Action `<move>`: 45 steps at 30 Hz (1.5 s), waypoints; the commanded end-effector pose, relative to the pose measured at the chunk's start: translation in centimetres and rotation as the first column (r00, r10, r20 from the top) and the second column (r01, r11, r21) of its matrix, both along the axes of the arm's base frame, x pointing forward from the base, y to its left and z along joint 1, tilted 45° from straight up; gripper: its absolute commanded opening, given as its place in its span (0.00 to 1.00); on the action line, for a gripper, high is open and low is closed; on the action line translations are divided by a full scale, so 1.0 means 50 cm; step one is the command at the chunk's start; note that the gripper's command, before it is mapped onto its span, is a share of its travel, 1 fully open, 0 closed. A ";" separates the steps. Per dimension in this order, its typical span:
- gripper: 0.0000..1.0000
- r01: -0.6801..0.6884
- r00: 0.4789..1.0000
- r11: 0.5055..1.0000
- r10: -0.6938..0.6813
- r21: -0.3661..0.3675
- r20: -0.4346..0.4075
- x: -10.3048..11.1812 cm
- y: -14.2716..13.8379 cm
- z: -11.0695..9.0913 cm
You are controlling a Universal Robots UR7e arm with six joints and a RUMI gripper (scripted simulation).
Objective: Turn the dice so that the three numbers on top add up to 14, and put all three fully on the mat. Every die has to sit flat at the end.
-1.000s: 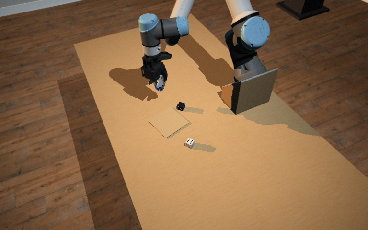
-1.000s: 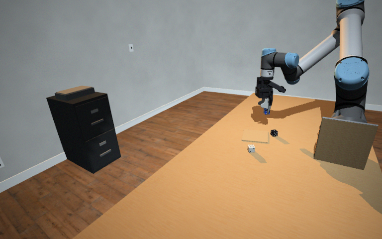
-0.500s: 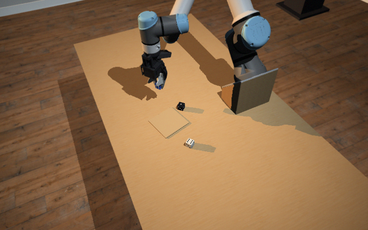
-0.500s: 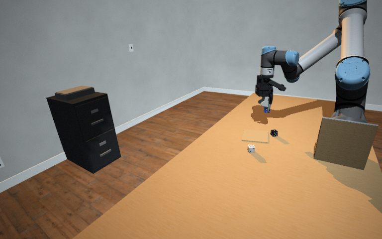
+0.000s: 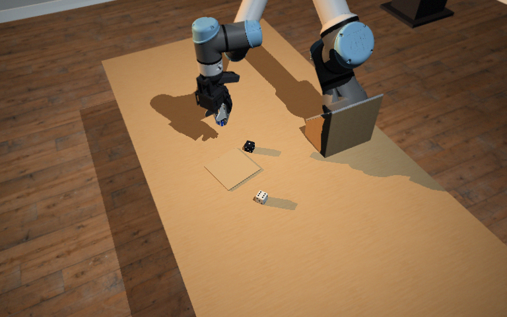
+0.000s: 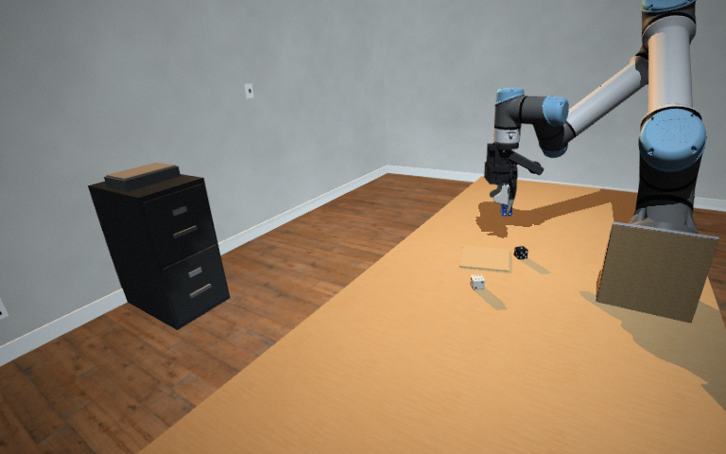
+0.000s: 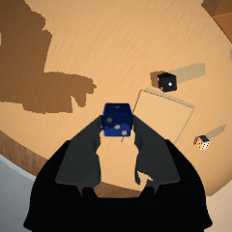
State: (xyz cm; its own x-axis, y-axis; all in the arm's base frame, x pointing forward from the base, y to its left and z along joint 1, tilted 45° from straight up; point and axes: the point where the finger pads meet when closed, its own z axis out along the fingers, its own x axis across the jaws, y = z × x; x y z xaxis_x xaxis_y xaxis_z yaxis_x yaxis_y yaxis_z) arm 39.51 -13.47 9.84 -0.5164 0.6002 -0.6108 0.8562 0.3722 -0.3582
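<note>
The blue die (image 7: pixel 117 119) is pinched between the jaws of the gripper (image 7: pixel 117 128), raised above the table (image 5: pixel 336 242), with the mat (image 7: pixel 164 118) below and just beyond the jaws, the black die (image 7: pixel 166 82) past its far corner and the white die (image 7: pixel 202 142) off its other side.

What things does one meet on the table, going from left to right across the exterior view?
Mat → white die → gripper holding the blue die above the table → black die → cardboard box.
</note>
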 end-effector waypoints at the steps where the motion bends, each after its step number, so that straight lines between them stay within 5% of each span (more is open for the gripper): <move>1: 0.10 0.060 0.996 0.998 -0.061 0.004 0.059 -0.002 0.027 -0.025; 10: 0.10 0.196 0.961 0.980 -0.197 0.026 0.194 -0.014 0.087 -0.083; 23: 0.10 0.392 0.832 0.916 -0.393 0.089 0.392 -0.045 0.177 -0.169; 45: 0.10 0.416 0.807 0.904 -0.418 0.100 0.418 -0.050 0.189 -0.181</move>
